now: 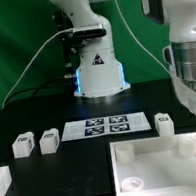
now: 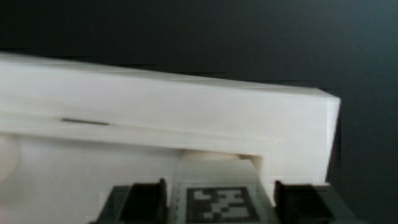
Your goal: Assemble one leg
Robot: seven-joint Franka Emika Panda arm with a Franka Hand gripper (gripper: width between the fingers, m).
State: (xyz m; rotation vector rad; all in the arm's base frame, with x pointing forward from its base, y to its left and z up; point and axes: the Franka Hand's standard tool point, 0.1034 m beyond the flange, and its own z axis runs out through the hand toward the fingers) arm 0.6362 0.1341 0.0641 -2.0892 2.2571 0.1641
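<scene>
Three loose legs [image 1: 23,145] on the table; a fourth leg [image 2: 221,203] clamped between the gripper [image 2: 217,200] fingers, standing in the corner of one tray [image 2: 160,105].

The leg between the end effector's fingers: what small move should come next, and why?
Probably turn the leg a little to screw it into the white tray part's corner. In the wrist view the end effector seems shut on the tagged leg, and the tray part's wall stands just ahead; how far the leg is screwed in, I cannot tell.
</scene>
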